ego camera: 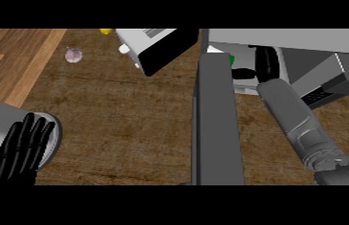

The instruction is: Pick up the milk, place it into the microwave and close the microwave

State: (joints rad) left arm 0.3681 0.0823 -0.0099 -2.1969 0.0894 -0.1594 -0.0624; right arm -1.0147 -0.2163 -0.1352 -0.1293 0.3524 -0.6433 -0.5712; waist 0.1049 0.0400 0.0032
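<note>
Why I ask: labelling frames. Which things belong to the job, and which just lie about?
Job: milk, microwave, door, right hand.
Lying about: pink bulb, yellow thing, grey appliance. The left hand rests.

One microwave point(300, 58), two hands point(24, 145) point(267, 62), one pink object point(74, 56), one yellow object point(105, 31)

Counter point(123, 127) by left hand point(24, 145): brown, rough mottled finish; wood-plank strip at far left. Left hand: black, matt. Microwave point(327, 39) over right forearm point(300, 122): grey, smooth, matt; door point(218, 122) same. Forearm grey, slight sheen.
</note>
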